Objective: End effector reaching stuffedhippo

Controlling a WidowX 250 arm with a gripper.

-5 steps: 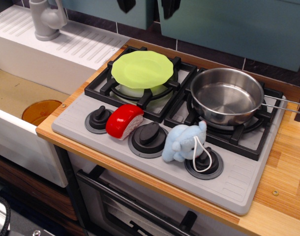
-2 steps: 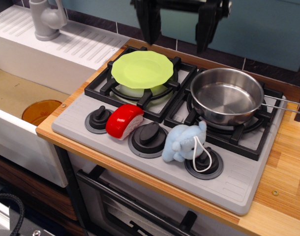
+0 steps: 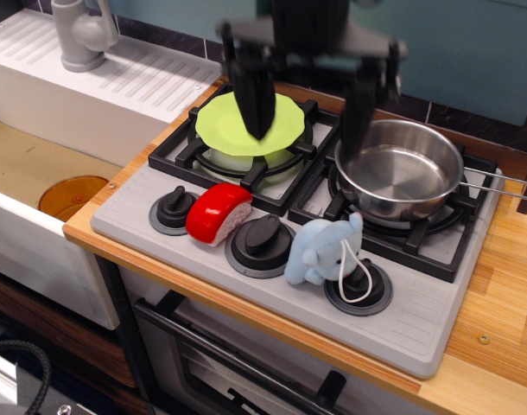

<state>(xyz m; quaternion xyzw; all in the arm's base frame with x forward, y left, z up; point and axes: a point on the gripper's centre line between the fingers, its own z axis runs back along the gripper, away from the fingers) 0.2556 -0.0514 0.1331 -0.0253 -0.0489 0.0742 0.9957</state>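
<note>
The end effector (image 3: 307, 143) is hanging above the back of the toy stove, its two black fingers pointing straight down and set wide apart, with nothing between them. One finger is showing against the lime-green plate (image 3: 220, 130) on the left rear burner; the other is hanging by the near rim of the steel pan (image 3: 402, 173) on the right rear burner. The outline is blurring a little, so the arm is probably in motion, though I can't say in which direction.

The stuffedhippo (image 3: 322, 251) is sitting at the front of the grey stove panel (image 3: 419, 333), pale blue, leaning against the rightmost black knob (image 3: 360, 284), its white cord loop (image 3: 350, 270) draping over that knob. The middle knob (image 3: 262, 238) is just beside it on the other side, and a red-and-white rounded toy (image 3: 218, 213) is lying further left.

To my eye the reach is only partly under way: the fingers are hanging clear above and behind the plush, nowhere near touching it. The next move is calling for travel forward toward the stove's front edge and downward, keeping the fingers spread so they straddle the hippo's body, and clearing the pan rim on the way.
</note>
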